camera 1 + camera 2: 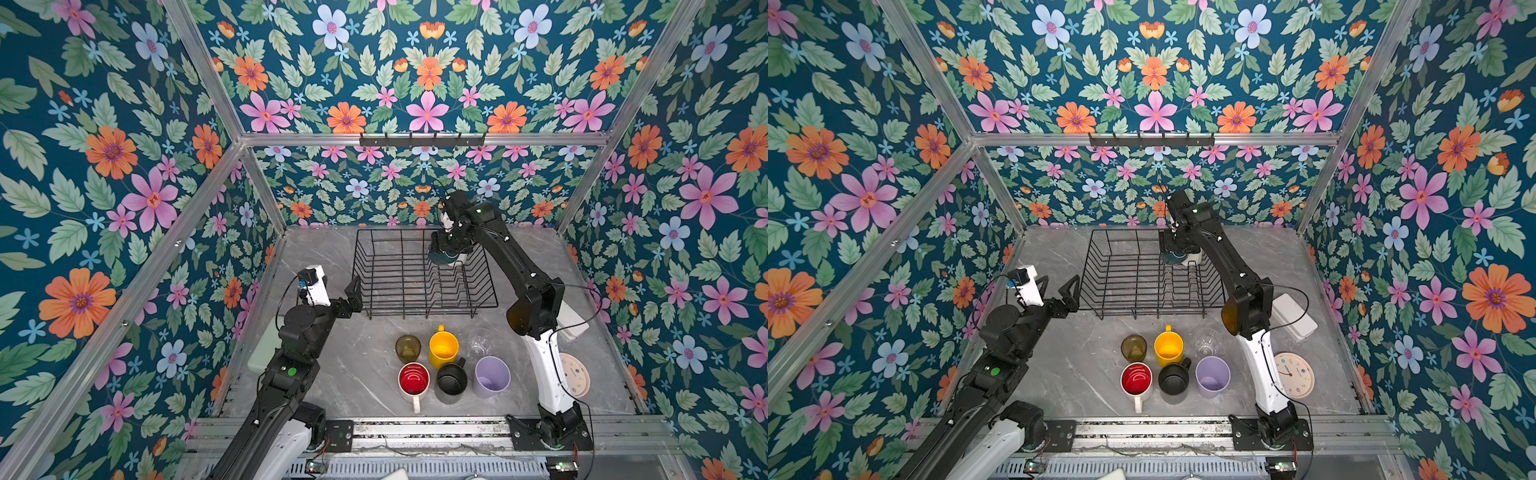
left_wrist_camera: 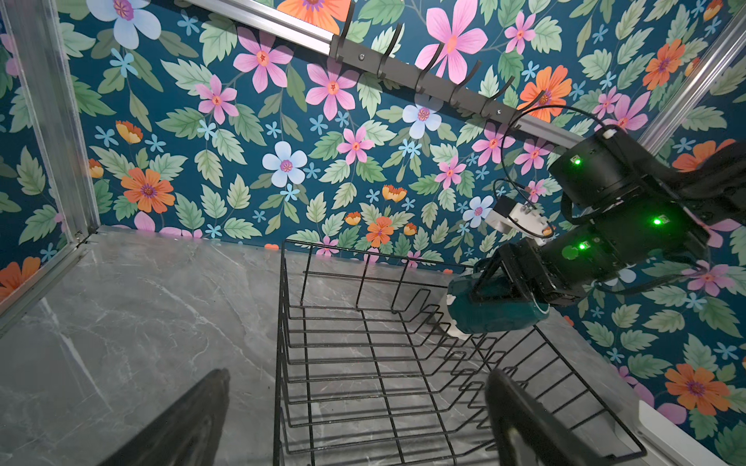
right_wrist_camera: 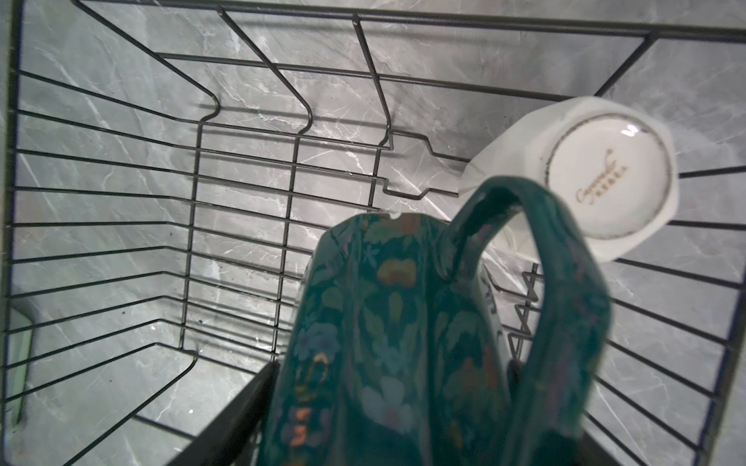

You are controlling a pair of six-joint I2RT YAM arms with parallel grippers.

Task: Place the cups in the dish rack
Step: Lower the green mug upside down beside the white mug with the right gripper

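The teal mug (image 2: 496, 310) hangs in the right gripper (image 2: 502, 286), whose fingers are clamped on either side of its body. It is tipped on its side over the far right corner of the dish rack (image 1: 376, 266). The right wrist view shows its handle (image 3: 537, 250) arching toward the camera. I cannot tell whether the mug touches the wires. Just beside it, in that same corner of the rack, the white faceted mug (image 3: 605, 177) sits upside down, base showing.

The other six cups stand upright on the grey marble table (image 1: 316, 257) in front of the rack, in two rows. The row nearer the rack holds the olive glass (image 1: 407, 348), yellow mug (image 1: 443, 348) and clear glass (image 1: 479, 343). Behind it come the red-lined white mug (image 1: 414, 379), black mug (image 1: 451, 380) and lilac tumbler (image 1: 491, 376).

The left gripper (image 1: 1057, 289) hovers by the rack's near left corner, fingers spread wide and holding nothing.

A cream alarm clock (image 1: 1295, 375) lies flat to the right of the right arm's base.
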